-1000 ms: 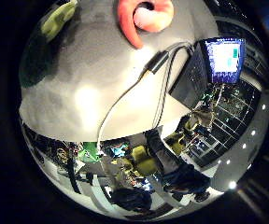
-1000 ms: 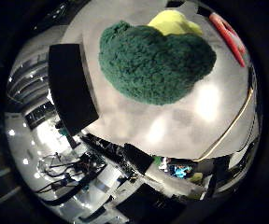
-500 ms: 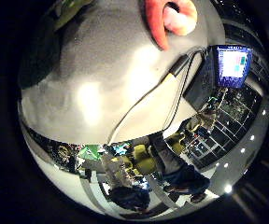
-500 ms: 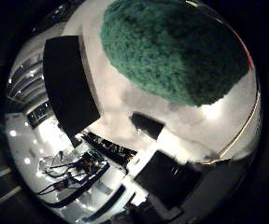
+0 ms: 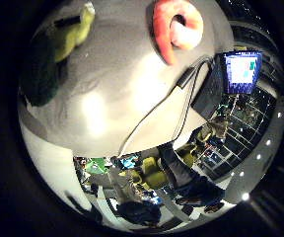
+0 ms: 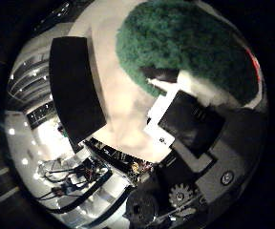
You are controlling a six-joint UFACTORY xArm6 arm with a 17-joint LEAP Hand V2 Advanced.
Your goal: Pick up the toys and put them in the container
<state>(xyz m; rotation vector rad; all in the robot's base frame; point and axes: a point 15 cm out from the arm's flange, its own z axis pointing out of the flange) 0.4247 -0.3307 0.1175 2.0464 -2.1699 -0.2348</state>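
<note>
Step in hand, as judged: closing on the first toy. The green plush toy (image 6: 185, 52) fills much of the thumb-side view, so it's close under the palm, lying on the white table (image 5: 112, 98). The hand (image 6: 190, 124) is seen reaching in w/ a finger laid against the plush; whether it's curled round it can't be told. No lift is visible yet.

An orange ring toy (image 5: 176, 27) sits apart on the table, approx. 2 o'clock from the green one; the yellow-green part is the green toy's stalk. A black panel (image 6: 75, 90), possibly the container, is nearby.

Next: fingers to be closed firmly round the soft plush, then raised.
</note>
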